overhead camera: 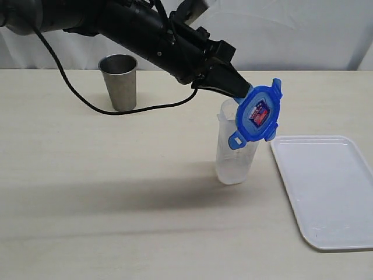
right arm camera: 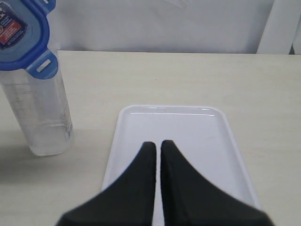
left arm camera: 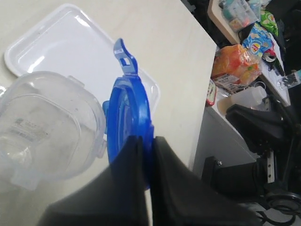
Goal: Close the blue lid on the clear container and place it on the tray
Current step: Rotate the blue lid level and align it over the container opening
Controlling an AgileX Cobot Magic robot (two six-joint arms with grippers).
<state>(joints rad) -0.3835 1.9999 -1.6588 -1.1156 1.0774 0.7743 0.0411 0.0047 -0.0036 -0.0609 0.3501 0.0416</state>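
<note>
Left end effector (overhead camera: 243, 92) clamped lid (overhead camera: 259, 116) edge; lid tilted at container (overhead camera: 233, 160) rim. Tray (overhead camera: 326, 192) at container's 3 o'clock. Right end effector (right arm camera: 157, 143) closed, empty. Container probably light, slick, tippy: grip mid-wall.

In the exterior view I lose the tray (overhead camera: 326, 192) past the right edge, and the blue lid (overhead camera: 258, 116) covers part of the clear container (overhead camera: 233, 163) at its rim. I can't read the lid's label (overhead camera: 260, 112). In the right wrist view the right gripper (right arm camera: 156, 144) hides the tray's near end.
</note>
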